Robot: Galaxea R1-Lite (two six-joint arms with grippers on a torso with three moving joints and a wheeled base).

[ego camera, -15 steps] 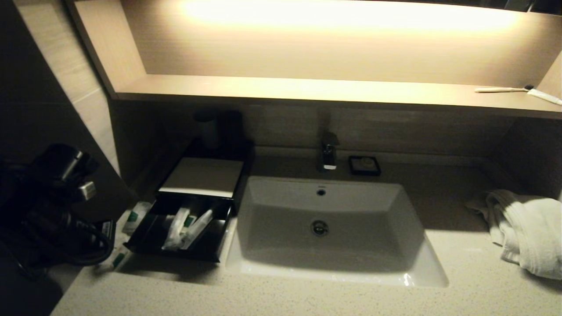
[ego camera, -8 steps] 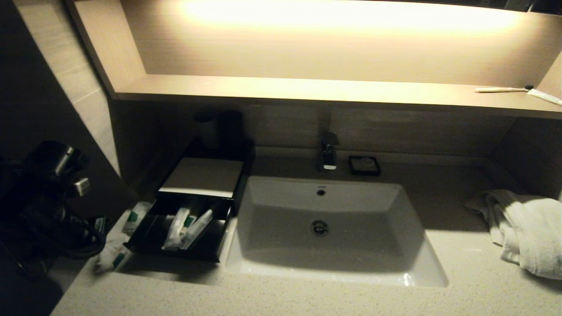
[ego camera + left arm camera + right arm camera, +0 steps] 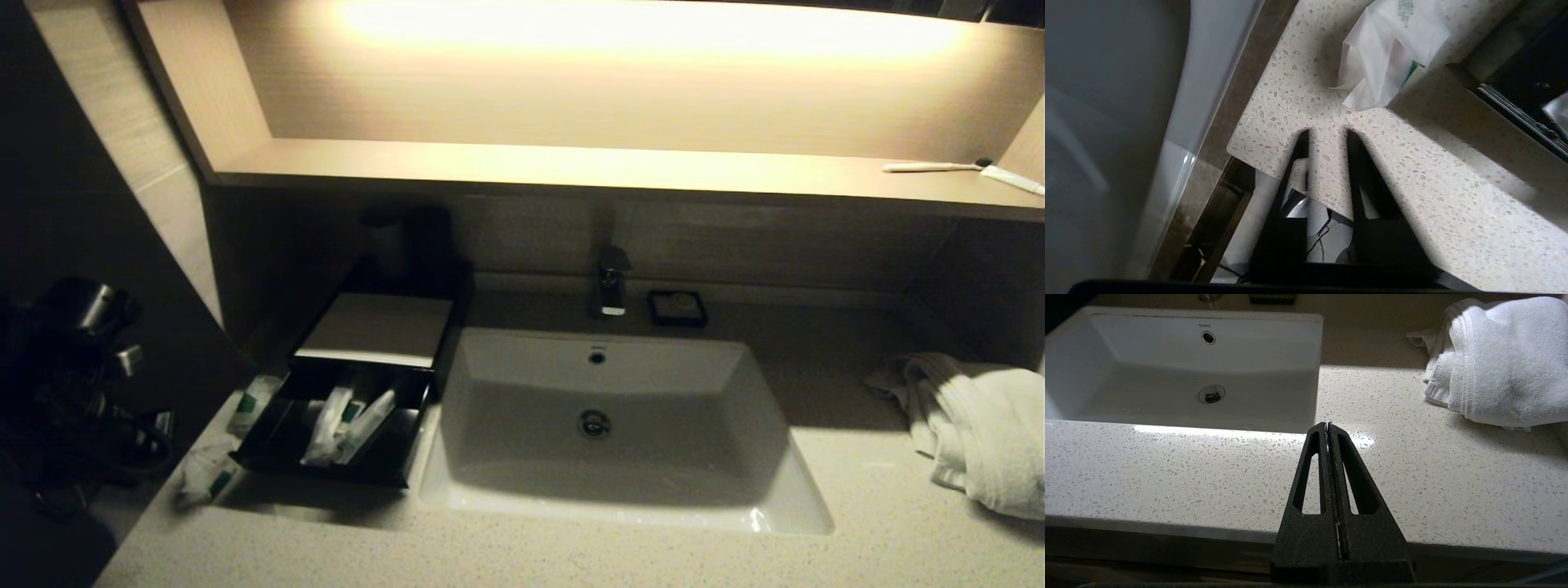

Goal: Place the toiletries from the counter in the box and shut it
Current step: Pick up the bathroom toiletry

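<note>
The black box (image 3: 374,328) stands left of the sink with its front drawer (image 3: 326,465) pulled out. Several white toiletries (image 3: 343,426) lie in the drawer. One white sachet with a green mark (image 3: 251,402) lies on the counter (image 3: 522,555) beside the drawer. A crumpled one (image 3: 202,478) lies by the drawer's front left corner and also shows in the left wrist view (image 3: 1392,53). My left arm (image 3: 77,367) is at the far left edge. My left gripper (image 3: 1327,136) is open and empty above the counter's corner, short of that sachet. My right gripper (image 3: 1327,425) is shut and empty over the counter's front edge.
A white sink basin (image 3: 604,408) fills the middle, with a tap (image 3: 611,286) and a small black soap dish (image 3: 677,307) behind it. A white towel (image 3: 976,425) lies at the right. A bare toothbrush (image 3: 939,167) lies on the lit shelf. A wall stands close on the left.
My left arm has drawn back to the left and down, away from the drawer. The crumpled sachet on the counter now shows fully. The right arm has not moved.
</note>
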